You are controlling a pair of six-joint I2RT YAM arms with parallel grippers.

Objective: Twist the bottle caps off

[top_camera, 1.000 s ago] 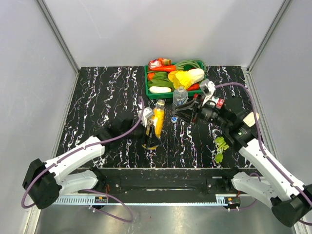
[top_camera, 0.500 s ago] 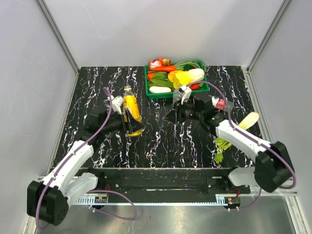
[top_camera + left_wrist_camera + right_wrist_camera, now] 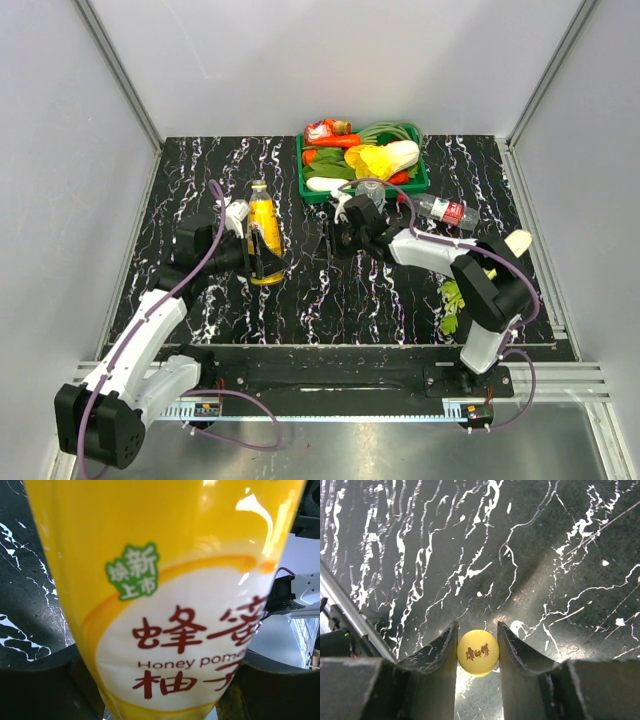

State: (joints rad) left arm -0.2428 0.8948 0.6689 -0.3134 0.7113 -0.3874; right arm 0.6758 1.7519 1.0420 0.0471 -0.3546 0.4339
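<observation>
The orange juice bottle with its yellow label is gripped at its body by my left gripper. It fills the left wrist view, between the two fingers. Its neck points toward the far side. My right gripper is shut on the yellow cap, held just above the table between its pads, right of the juice bottle. The water bottle stands by the tray, partly behind my right arm. The red-label bottle lies on its side at the right. The blue cap is not visible.
A green tray of vegetables stands at the back centre. A leafy green vegetable lies at the right front and a pale vegetable near the right edge. White walls close in the black marbled table.
My left gripper carried the juice bottle leftward and back. My right gripper swung left across the table, its arm now stretched in front of the tray.
</observation>
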